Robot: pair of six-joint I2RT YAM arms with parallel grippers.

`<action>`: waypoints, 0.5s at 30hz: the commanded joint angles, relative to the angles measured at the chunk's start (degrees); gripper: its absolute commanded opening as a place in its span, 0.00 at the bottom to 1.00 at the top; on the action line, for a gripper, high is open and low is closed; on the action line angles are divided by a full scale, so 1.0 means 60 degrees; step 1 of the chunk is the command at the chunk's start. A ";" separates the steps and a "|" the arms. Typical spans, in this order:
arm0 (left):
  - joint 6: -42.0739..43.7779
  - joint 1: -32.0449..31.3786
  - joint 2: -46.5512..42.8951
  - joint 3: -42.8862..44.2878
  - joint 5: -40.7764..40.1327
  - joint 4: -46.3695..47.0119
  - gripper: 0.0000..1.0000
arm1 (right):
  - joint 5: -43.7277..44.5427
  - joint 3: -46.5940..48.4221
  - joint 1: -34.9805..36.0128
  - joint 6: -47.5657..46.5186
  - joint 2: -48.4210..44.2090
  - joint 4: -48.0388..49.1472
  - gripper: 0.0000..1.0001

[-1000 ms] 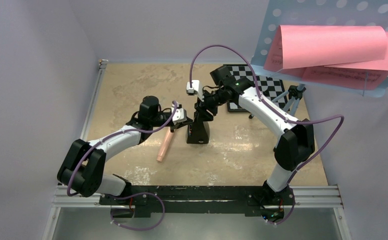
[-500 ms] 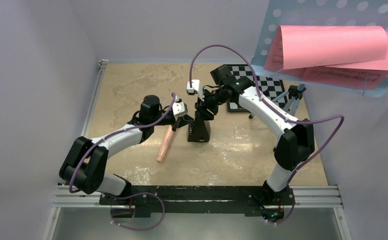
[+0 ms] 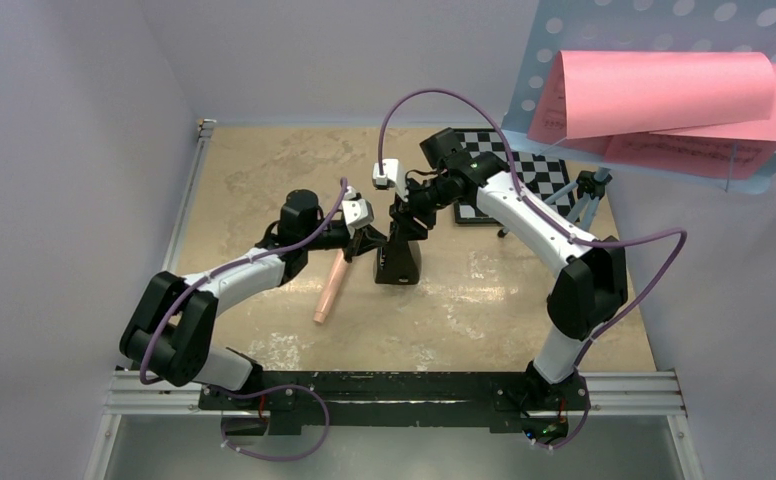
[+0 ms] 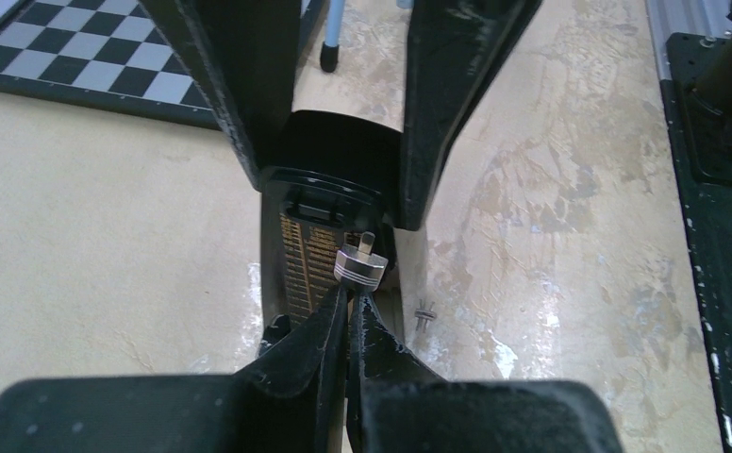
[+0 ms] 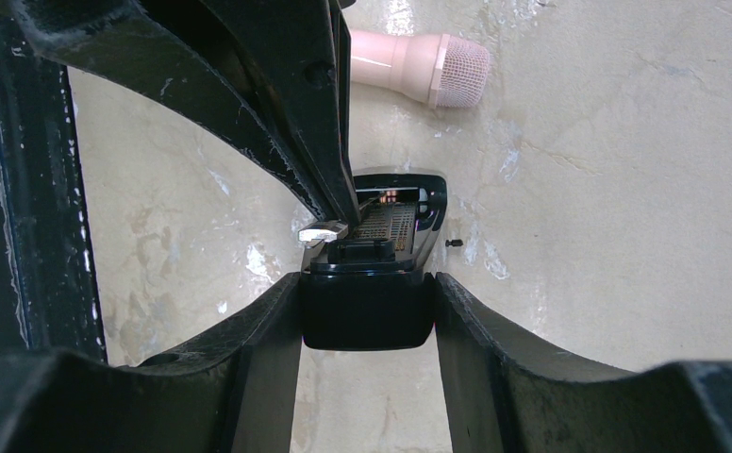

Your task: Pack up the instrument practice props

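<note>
The small black metronome (image 3: 399, 262) stands upright mid-table, its front face uncovered. My right gripper (image 3: 405, 222) is shut on its narrow top, one finger on each side (image 5: 367, 316). My left gripper (image 4: 347, 298) is shut on the thin pendulum rod just under the silver weight (image 4: 359, 267). The peach-pink toy microphone (image 3: 330, 288) lies on the table left of the metronome, its end showing in the right wrist view (image 5: 419, 68). The light-blue music stand (image 3: 654, 40) with pink pages (image 3: 664, 95) fills the upper right, its tripod (image 3: 589, 200) on the table's right side.
A black-and-white chessboard (image 3: 524, 170) lies at the back right behind the metronome, also in the left wrist view (image 4: 79, 47). A stand leg (image 4: 332, 38) reaches the table behind the metronome. A tiny winding key sticks out of the metronome's side.
My left gripper has shifted slightly farther back against the metronome's front, staying shut. The right arm and the metronome have not moved.
</note>
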 commanded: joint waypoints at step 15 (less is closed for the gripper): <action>-0.0180 0.0062 0.0291 0.0806 0.0072 0.0865 0.00 | -0.0434 0.0064 0.0324 -0.0170 0.0718 -0.0505 0.00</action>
